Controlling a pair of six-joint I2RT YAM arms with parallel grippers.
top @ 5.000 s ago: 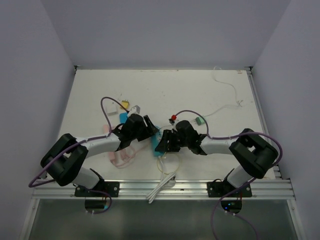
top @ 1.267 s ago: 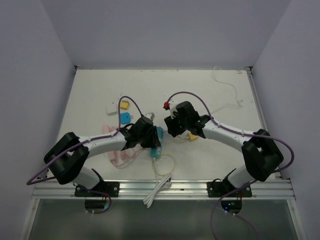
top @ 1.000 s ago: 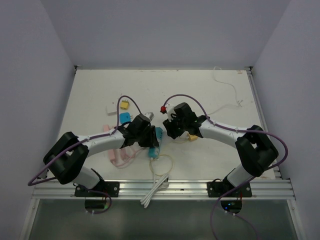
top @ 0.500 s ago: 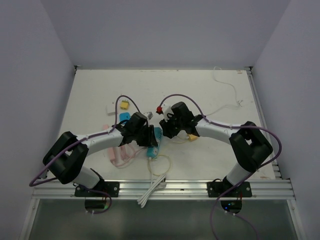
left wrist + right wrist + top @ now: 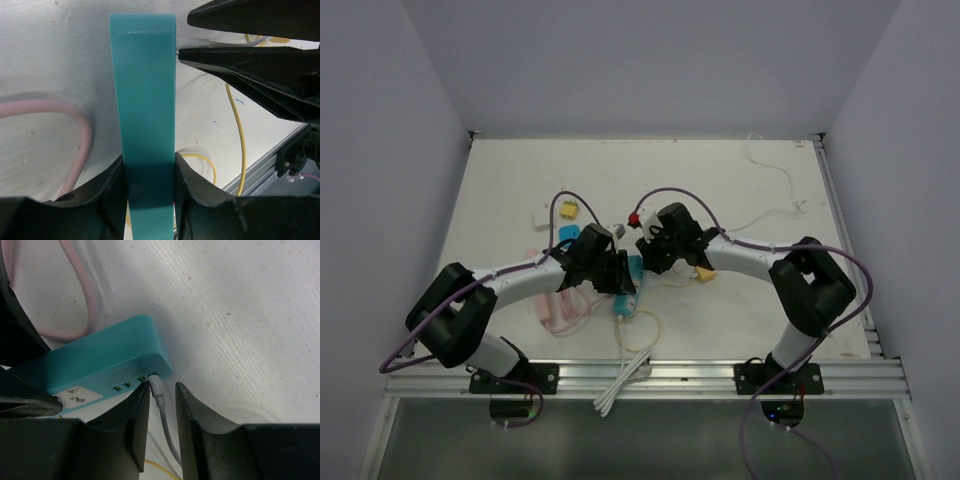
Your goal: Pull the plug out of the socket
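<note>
Plug (image 5: 156, 384), white, sits fully seated in the end port of the teal socket strip (image 5: 100, 367), which lies on the bench (image 5: 720, 180). Left claw (image 5: 149, 187) pinches the strip's sides. Right claw (image 5: 161, 392) is spread astride the plug and not gripping it, so I judge the pull not yet begun.

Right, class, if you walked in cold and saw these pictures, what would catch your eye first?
First the teal power strip, lying near the front middle of the table and clamped around its middle by the left gripper. Then the white plug, seated in a port at the strip's end, with the right gripper straddling it and a gap showing on one side.
</note>
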